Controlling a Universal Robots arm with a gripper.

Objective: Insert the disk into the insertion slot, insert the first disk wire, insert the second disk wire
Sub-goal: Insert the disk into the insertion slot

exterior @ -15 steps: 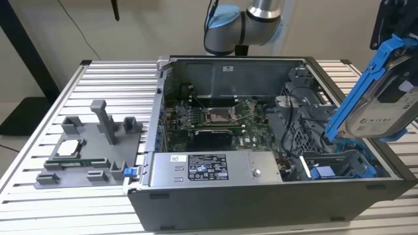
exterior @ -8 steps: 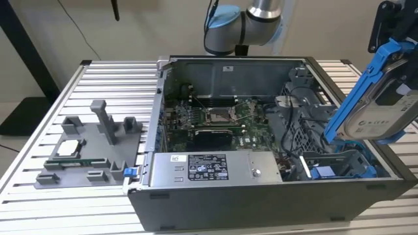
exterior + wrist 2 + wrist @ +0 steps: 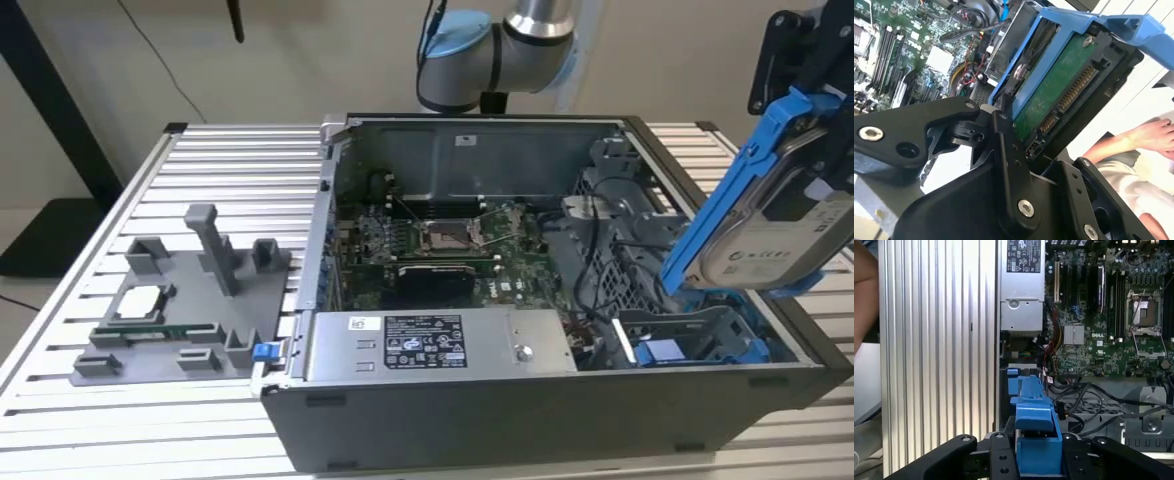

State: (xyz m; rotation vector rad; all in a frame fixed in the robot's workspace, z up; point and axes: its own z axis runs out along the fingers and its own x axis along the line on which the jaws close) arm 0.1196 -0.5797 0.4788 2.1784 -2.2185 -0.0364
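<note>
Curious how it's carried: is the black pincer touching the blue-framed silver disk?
Touching. In the first wrist view the black pincer clamps the blue-framed silver disk from both sides, no gap.

Open computer case (image 3: pixel 534 420) mid-frame on slatted table (image 3: pixel 80 420). Motherboard (image 3: pixel 400 235) inside, silver power-supply box (image 3: pixel 441 345) along the near wall. Grey fixture tray (image 3: pixel 200 305) at the exterior view's left.

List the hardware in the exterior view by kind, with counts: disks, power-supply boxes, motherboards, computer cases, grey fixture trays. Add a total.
Disk, held in the gripper: 1
Power-supply box: 1
Motherboard: 1
Computer case: 1
Grey fixture tray: 1
Total: 5
</note>
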